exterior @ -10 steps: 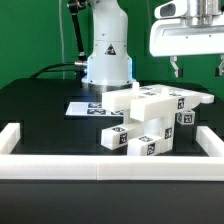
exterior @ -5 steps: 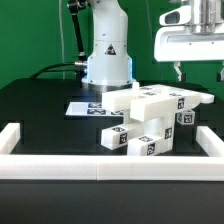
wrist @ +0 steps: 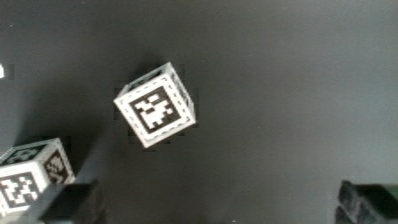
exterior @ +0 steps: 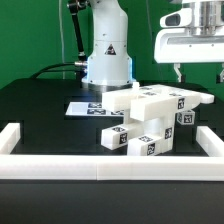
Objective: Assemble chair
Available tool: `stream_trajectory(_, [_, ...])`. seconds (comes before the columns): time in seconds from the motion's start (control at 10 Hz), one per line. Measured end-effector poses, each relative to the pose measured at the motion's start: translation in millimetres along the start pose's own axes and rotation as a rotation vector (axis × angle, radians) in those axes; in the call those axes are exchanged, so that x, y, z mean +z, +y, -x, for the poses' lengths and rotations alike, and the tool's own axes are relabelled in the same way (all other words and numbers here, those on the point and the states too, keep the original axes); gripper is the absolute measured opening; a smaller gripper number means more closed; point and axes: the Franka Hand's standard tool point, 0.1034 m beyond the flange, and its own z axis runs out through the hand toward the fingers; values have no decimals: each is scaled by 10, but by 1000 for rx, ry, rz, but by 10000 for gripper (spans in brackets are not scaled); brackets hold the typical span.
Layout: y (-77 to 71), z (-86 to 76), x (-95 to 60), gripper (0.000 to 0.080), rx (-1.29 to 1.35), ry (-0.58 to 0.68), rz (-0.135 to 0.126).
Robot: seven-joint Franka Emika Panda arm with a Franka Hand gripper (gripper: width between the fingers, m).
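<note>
1. Chair parts [exterior: 150, 120]: white tagged slabs, bars and cubes in one pile, just behind the front border rail [exterior: 100, 165]. They have not moved over the last second. Whether any are already joined cannot be told.
2. Containers: none present. The border rail only fences the black table [exterior: 40, 115]. Inside the fence lie the chair parts and, behind them toward the exterior view's left, the marker board [exterior: 80, 106].
3. Robot base [exterior: 107, 60]: upright, farther behind the chair parts.
4. Gripper [exterior: 200, 72]: above the chair parts toward the exterior view's right, well apart from them. Its jaws are spread wide and hold nothing. It has sunk slightly, shifted to the exterior view's right, then settled. This is judged an approach to a pick with no part yet taken.
5. Tagged block [wrist: 157, 105]: seen in the wrist view, lying on the table, untouched.
</note>
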Motion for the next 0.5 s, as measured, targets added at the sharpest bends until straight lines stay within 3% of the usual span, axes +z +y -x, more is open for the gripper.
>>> stream_trajectory(0.1, [44,23,4,649,-43,-57,14])
stream_trajectory(0.5, [17,4,14,649,-61,-33,4])
